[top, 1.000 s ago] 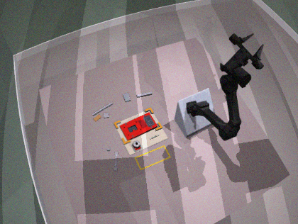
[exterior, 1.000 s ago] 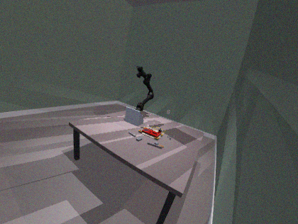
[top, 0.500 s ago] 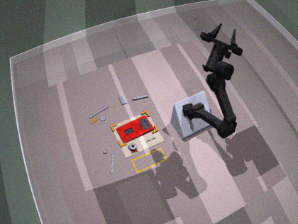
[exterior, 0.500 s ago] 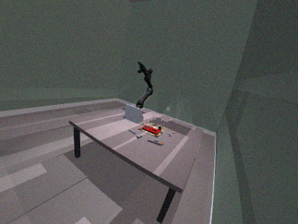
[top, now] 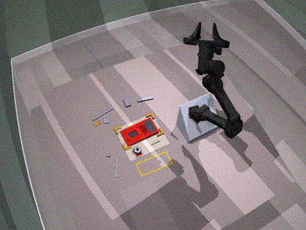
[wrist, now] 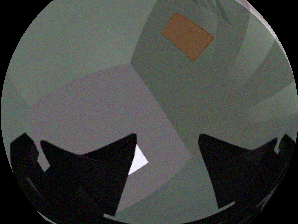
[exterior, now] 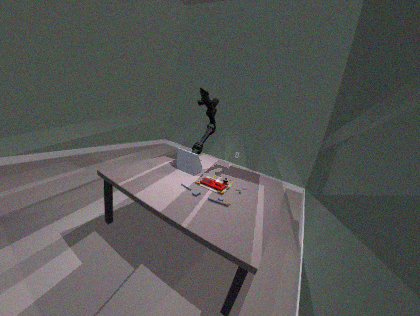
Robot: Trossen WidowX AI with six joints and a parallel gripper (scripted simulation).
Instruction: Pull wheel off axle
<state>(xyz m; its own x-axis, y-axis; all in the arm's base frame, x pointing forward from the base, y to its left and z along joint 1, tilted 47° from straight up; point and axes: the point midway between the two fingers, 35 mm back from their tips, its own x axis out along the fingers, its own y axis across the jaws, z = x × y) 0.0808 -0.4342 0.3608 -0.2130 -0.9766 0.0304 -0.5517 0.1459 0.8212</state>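
Observation:
The wheel (top: 137, 149) is a small pale and dark round piece in the top view. It sits around a short dark upright axle over a small red base, at the front left of the cream sheet; it is tiny in the exterior view. The marked area (top: 139, 169) is a thin yellow rectangle outline on the table, just in front of the sheet, with nothing in it. My gripper (top: 207, 23) (wrist: 169, 138) is open and empty, raised high and pointing away from the table, far from the wheel. The wrist view shows neither wheel nor marked area.
A red board (top: 128, 140) lies on the cream sheet (top: 165, 140) between orange corner brackets. A grey wedge-shaped block (top: 185, 125) (exterior: 189, 162) stands by the arm's base. Several small grey pieces and an orange piece (top: 97, 123) lie behind and left of the sheet.

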